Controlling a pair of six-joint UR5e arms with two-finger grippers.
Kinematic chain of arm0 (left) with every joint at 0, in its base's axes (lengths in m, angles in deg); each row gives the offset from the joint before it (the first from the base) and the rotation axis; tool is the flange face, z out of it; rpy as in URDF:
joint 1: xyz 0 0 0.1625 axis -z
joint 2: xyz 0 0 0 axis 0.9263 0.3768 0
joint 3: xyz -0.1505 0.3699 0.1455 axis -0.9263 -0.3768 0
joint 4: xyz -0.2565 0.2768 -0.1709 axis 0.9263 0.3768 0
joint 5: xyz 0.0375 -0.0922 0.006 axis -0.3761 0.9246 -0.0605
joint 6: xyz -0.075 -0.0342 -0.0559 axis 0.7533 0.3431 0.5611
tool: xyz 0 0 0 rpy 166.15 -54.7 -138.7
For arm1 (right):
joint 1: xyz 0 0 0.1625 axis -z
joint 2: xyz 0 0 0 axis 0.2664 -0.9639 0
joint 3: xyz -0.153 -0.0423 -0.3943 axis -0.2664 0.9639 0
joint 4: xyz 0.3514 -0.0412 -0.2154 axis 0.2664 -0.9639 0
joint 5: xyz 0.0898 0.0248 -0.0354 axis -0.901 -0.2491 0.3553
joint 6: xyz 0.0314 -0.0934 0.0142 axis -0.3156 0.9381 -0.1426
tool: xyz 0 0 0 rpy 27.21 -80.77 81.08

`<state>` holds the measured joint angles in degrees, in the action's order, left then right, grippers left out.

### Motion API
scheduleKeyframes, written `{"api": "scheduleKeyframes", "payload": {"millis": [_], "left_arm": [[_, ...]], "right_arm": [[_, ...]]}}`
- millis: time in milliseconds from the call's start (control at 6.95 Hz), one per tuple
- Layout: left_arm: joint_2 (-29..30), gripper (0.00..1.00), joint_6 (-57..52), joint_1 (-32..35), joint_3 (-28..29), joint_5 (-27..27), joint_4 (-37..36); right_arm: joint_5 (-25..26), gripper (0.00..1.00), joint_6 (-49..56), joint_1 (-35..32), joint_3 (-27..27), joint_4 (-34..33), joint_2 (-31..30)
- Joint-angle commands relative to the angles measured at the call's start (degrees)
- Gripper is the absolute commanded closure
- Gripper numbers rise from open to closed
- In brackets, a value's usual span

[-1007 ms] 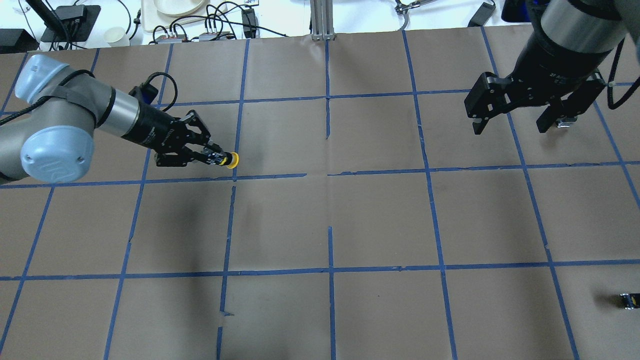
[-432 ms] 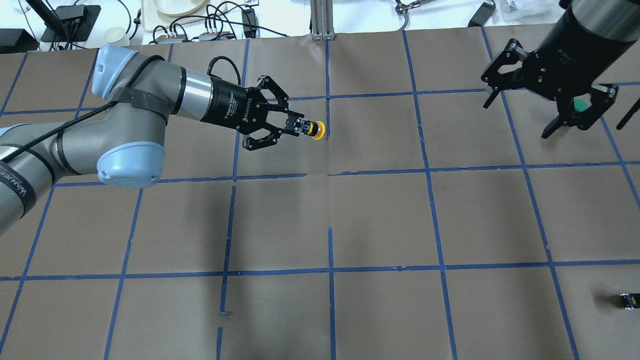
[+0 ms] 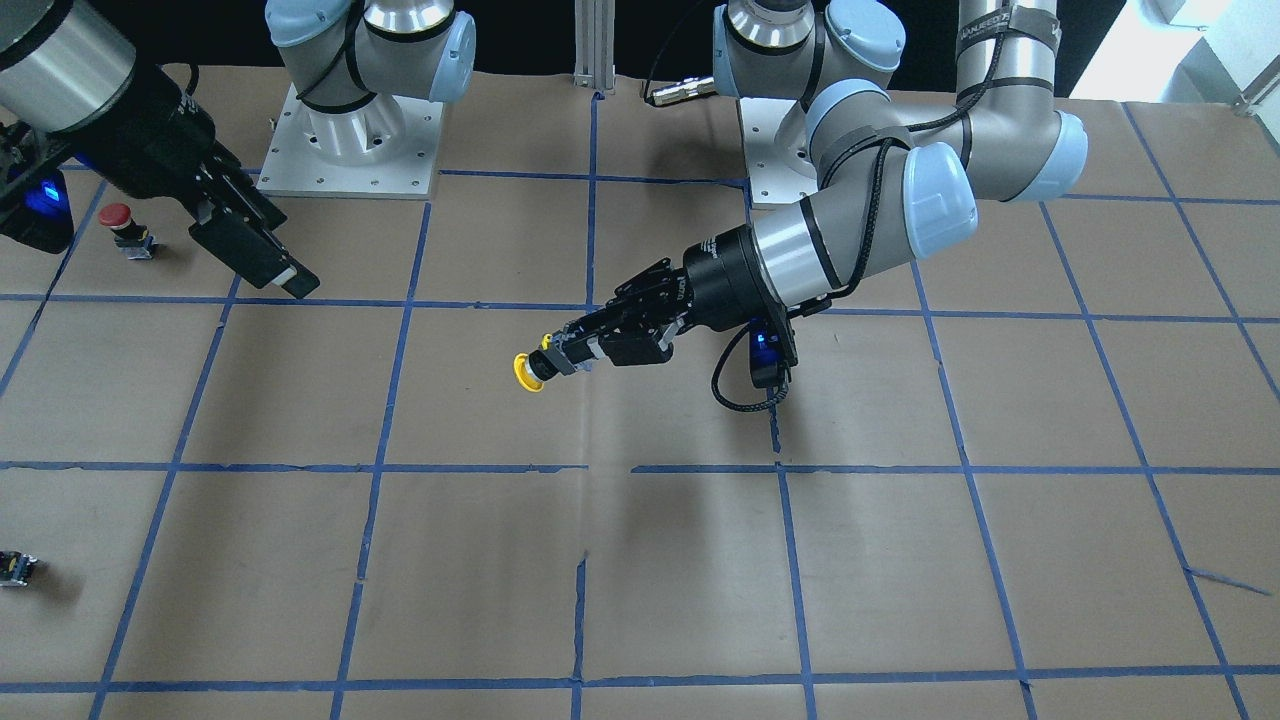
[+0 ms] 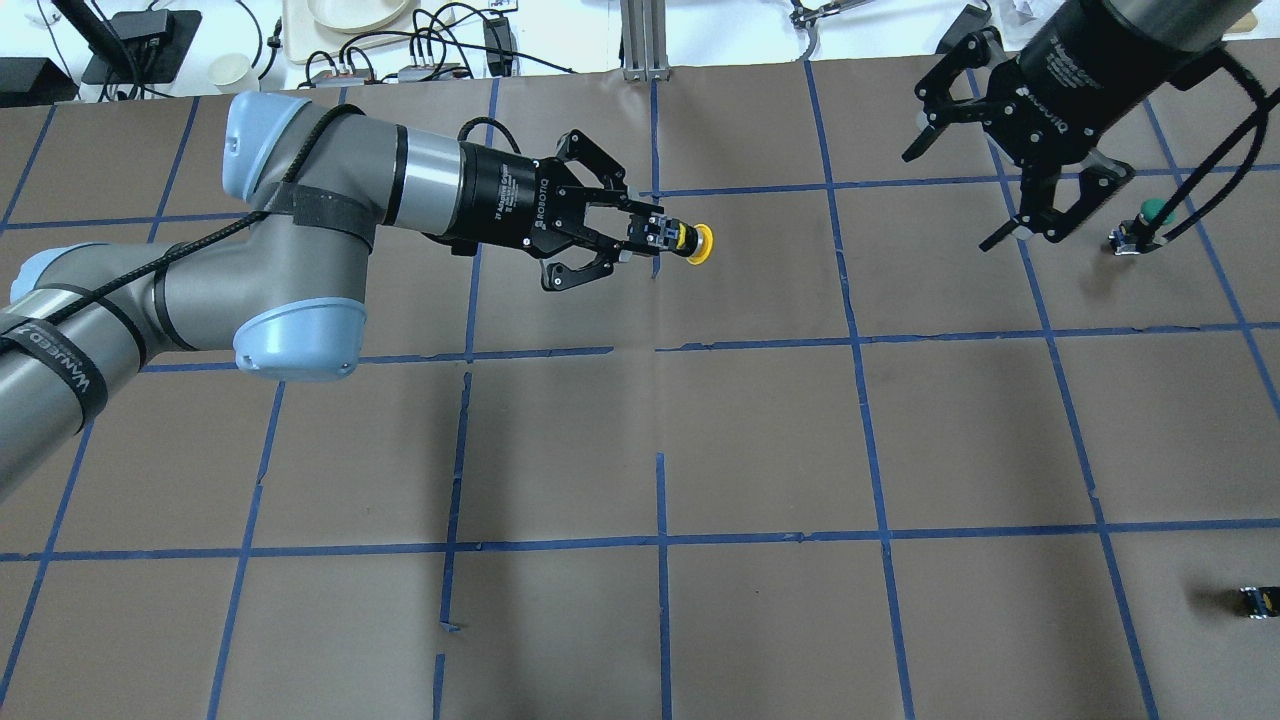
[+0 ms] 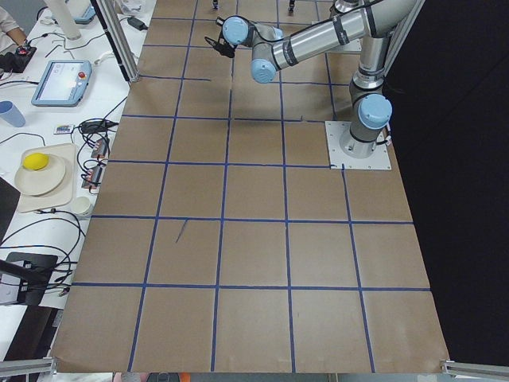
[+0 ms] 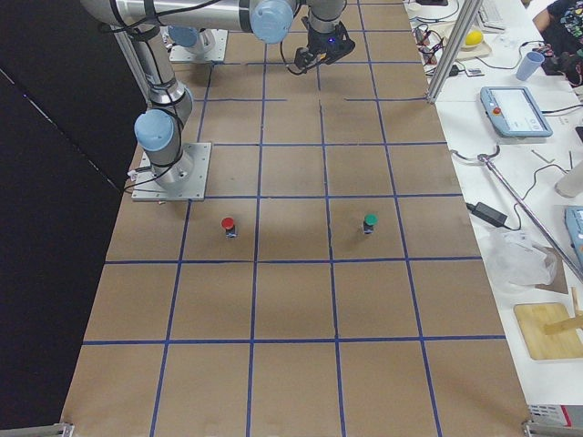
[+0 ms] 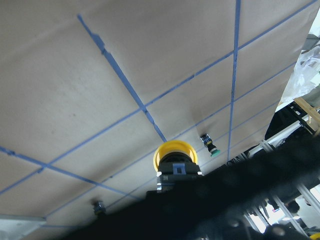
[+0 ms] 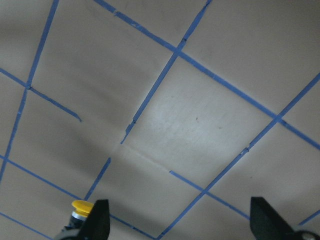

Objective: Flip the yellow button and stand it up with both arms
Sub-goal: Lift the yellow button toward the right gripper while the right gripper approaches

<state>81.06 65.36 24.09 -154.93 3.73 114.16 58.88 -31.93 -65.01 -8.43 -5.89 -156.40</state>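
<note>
Overhead exterior: left end effector (image 4: 650, 233) clamps the yellow button (image 4: 690, 242) by its base, axis roughly level, cap toward right end effector (image 4: 947, 202); that one gapes, well apart.

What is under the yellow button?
Only bare, blue-taped table; the button hangs clear above it, gripped sideways in the left jaws. Those jaws cover its base's sides.
</note>
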Motion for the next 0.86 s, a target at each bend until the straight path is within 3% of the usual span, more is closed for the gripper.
{"api": "scheduleKeyframes", "payload": {"millis": [0, 288, 719], "left_arm": [[-0.18, 0.99, 13.49, 0.67, 0.53, 4.70, -2.56], [0.17, 1.00, 27.89, 0.85, 1.85, 9.71, -6.78], [0.35, 0.99, 35.76, 2.16, 3.08, 9.99, -8.47]], "right_arm": [[-8.56, 0.00, -4.96, 0.47, 0.29, 0.15, 2.36], [-15.58, 0.00, -11.57, 0.48, -0.50, 0.07, 2.63], [-24.92, 0.00, -11.49, 0.56, -3.05, 0.24, 2.63]]}}
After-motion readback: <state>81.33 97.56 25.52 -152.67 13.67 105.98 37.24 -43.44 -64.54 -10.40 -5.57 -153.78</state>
